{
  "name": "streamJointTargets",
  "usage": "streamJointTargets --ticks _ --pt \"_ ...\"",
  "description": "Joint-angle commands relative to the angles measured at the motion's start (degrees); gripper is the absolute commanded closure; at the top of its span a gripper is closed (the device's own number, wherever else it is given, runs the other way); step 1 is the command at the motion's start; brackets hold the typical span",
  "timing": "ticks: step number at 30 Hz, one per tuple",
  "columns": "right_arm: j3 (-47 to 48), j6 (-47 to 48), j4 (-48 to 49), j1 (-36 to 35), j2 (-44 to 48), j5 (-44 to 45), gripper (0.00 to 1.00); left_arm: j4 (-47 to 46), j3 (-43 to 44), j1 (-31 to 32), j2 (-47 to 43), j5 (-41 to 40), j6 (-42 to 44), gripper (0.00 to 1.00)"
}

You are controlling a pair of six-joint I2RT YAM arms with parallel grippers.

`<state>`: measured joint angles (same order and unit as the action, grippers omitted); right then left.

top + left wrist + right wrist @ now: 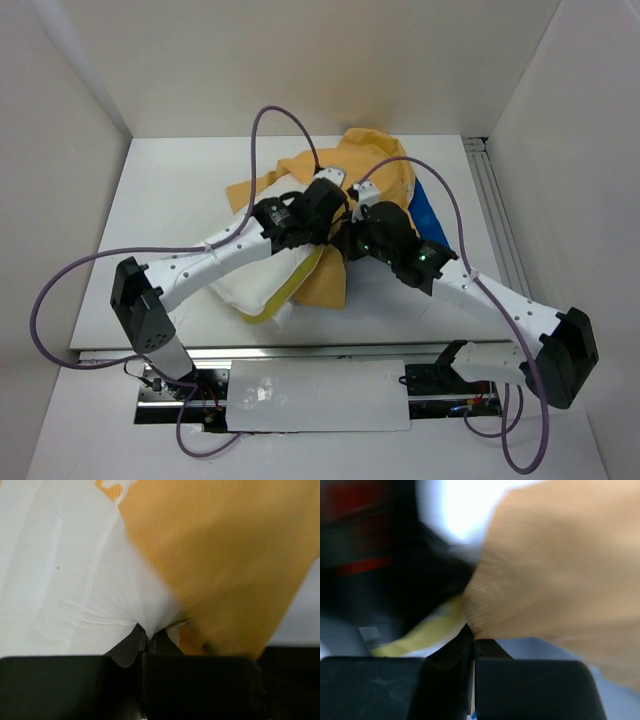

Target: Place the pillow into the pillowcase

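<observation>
**Both grips set at the pillowcase mouth**

Top view: we see the pillow [262,292] on the table [170,190] at near left, its far end under the orange pillowcase [372,165]. Left wrist view: the left gripper [150,631] is clamped on a pinch of white pillow fabric beside the orange cloth. Right wrist view: the right gripper [472,634] is clamped on an orange fold. We judge the right should lift its edge while the left feeds the pillow under, slowly, so neither pinch slips.
</observation>
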<state>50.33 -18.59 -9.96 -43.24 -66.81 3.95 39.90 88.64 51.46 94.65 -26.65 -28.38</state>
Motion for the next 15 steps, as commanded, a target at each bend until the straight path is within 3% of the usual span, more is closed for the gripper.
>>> streamJointTargets --ticks 1,6,9,12,15 --pt "8.81 7.06 -5.85 -0.97 -0.16 -20.35 1.00 -7.12 10.48 -1.36 1.76 5.64 1.93 1.00" --pt "12.34 12.16 -7.72 -2.01 -4.47 -39.39 1.00 -1.85 21.12 -3.29 7.11 5.99 -1.22 1.00" --pt "10.94 14.97 -6.22 -2.02 -4.74 -47.76 1.00 -1.84 20.53 -4.52 8.70 7.48 -2.46 1.00" --pt "9.62 15.51 -4.38 -2.02 -1.14 -48.68 1.00 -1.84 19.21 -5.58 9.41 9.07 -3.79 1.00" --pt "8.48 15.25 -6.03 -2.02 2.37 -39.15 1.00 -1.84 14.83 -5.58 9.41 11.53 -4.31 1.00"
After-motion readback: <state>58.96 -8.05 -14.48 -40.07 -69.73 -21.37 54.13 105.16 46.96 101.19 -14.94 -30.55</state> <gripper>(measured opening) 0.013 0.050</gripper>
